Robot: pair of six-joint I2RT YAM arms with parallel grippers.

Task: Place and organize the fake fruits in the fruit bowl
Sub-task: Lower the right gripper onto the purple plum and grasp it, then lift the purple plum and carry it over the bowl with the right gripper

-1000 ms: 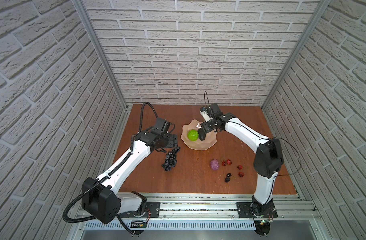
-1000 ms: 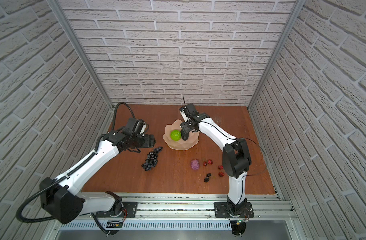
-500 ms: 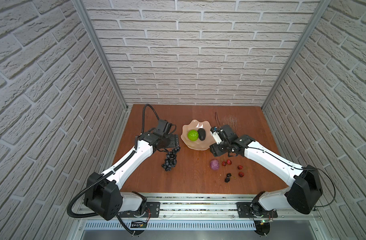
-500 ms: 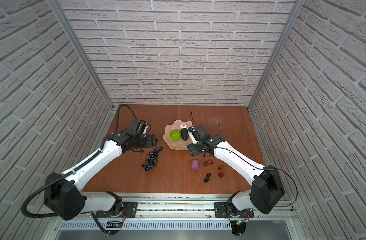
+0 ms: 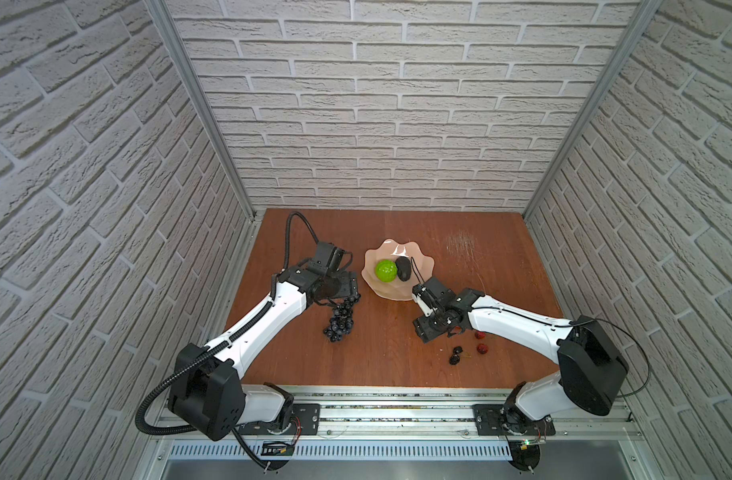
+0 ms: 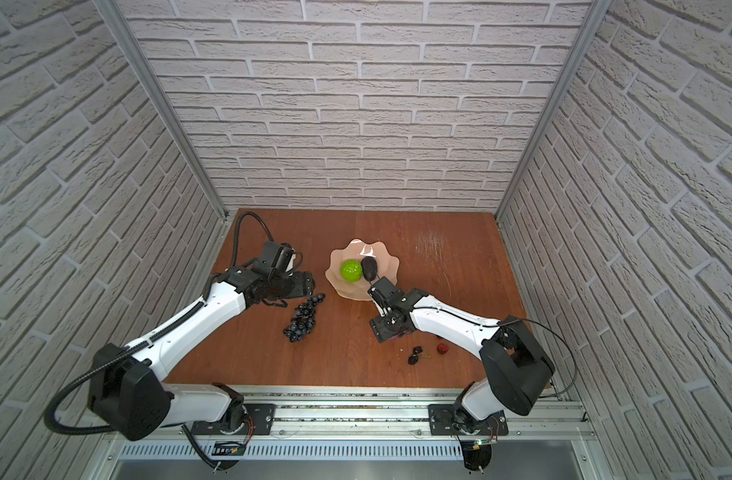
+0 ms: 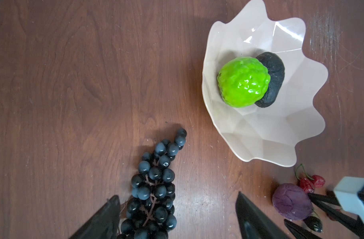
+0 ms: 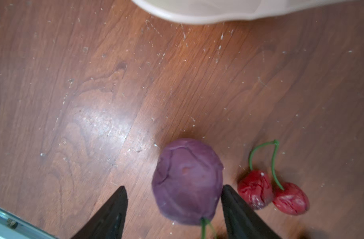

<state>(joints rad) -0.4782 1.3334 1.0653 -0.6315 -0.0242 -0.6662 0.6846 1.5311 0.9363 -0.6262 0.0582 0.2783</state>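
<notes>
The pale pink fruit bowl point(image 5: 391, 296) point(image 6: 356, 296) point(image 7: 249, 144) holds the lime-green ball point(image 5: 386, 270) point(image 7: 244, 81) and the black avocado point(image 5: 403, 268) point(image 7: 274, 78). The dark grape bunch point(image 5: 340, 322) point(image 6: 303, 320) point(image 7: 154, 186) lies on the table. My left gripper point(image 5: 347, 286) point(image 7: 177, 198) is open over its upper end. The small purple fruit point(image 8: 187, 180) point(image 7: 291, 201) sits between the fingers of my open right gripper point(image 5: 428, 328) point(image 8: 174, 187), against one finger and clear of the other. Top views hide it.
A red stemmed cherry pair point(image 8: 272, 194) lies right beside the purple fruit. Small red fruits point(image 5: 482, 348) and dark cherries point(image 5: 455, 355) point(image 6: 414, 356) lie nearer the front right. Brick walls enclose the wooden table point(image 5: 397, 365) on three sides.
My right gripper left the avocado in the bowl and swung forward and down over the purple fruit. The left arm has barely moved.
</notes>
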